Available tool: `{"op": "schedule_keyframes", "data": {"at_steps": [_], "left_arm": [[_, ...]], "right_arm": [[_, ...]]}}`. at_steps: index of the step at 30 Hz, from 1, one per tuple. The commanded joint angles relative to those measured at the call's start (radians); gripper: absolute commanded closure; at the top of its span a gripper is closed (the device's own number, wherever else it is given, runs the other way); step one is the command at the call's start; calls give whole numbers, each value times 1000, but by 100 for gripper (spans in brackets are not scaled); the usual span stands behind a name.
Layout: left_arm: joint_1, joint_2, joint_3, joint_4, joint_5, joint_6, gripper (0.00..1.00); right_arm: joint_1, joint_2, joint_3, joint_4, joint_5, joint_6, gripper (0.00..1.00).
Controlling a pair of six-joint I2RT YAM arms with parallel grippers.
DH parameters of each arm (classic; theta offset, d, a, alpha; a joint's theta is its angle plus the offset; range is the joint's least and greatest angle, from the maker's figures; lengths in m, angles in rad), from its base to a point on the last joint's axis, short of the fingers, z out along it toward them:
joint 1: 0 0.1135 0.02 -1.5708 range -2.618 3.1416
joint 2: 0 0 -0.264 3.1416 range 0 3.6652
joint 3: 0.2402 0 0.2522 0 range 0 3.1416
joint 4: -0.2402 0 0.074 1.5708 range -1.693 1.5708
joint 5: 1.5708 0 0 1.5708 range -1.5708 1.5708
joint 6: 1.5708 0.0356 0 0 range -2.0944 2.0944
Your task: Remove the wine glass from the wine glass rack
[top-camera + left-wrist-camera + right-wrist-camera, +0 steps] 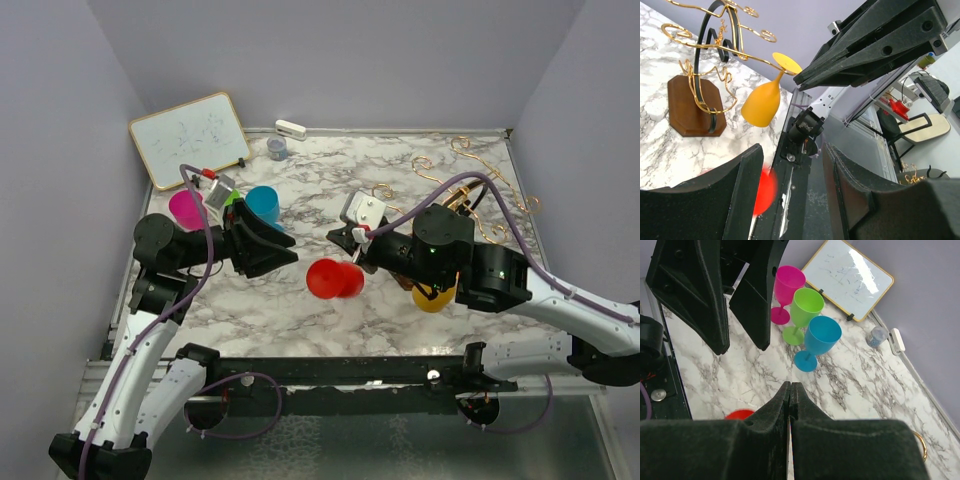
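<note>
The wine glass rack [690,107] has a dark brown wooden base and curling gold wire arms. In the top view its wires [470,150] show behind my right arm, which hides the base. A yellow wine glass [762,102] hangs upside down from a wire arm and also shows under my right arm [432,297]. A red wine glass [335,278] is in mid-air over the table mid-front. My right gripper [345,243] is shut just above it [790,390], with nothing seen between the jaws. My left gripper [283,250] is open and empty [792,200], facing the right one.
Pink [185,207], green [232,198] and blue [263,205] wine glasses stand upright at the left, behind my left gripper. A whiteboard [190,137] leans at the back left. A small jar [277,148] and a white eraser [290,128] lie by the back wall.
</note>
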Motion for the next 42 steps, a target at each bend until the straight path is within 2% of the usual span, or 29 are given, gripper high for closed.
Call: {"op": "schedule_keyframes", "data": {"at_steps": [1, 6, 11, 12, 13, 16, 18, 21, 26, 32, 42], "left_arm": [[-5, -9, -18, 1, 29, 16, 47], [-6, -13, -35, -29, 18, 36, 47], [-5, -16, -32, -126, -31, 113, 47], [-5, -16, -26, -164, -58, 141, 46], [-6, -16, -17, -211, -95, 171, 46], [-5, -12, 10, -373, -292, 272, 45], [-5, -11, 12, -476, -488, 312, 45], [-6, -27, -10, -534, -670, 343, 46], [-5, -83, -50, -557, -817, 370, 46], [-5, -162, -63, -530, -879, 376, 46], [-6, -286, -96, -527, -952, 396, 46]], "right_arm": [[8, 7, 29, 34, -22, 3, 99], [8, 12, 26, 25, -14, 9, 99], [9, -13, -12, 29, -5, 39, 99], [8, -12, -16, 17, -15, 53, 95], [8, -1, -17, -5, -32, 65, 86], [8, 62, -12, -147, -124, 107, 52], [8, 106, -35, -223, -175, 139, 45], [9, 112, -126, -251, -260, 156, 43], [9, 60, -267, -216, -341, 169, 42], [13, 129, -336, -134, -350, 168, 41], [36, 370, -285, -69, -334, 68, 42]]}}
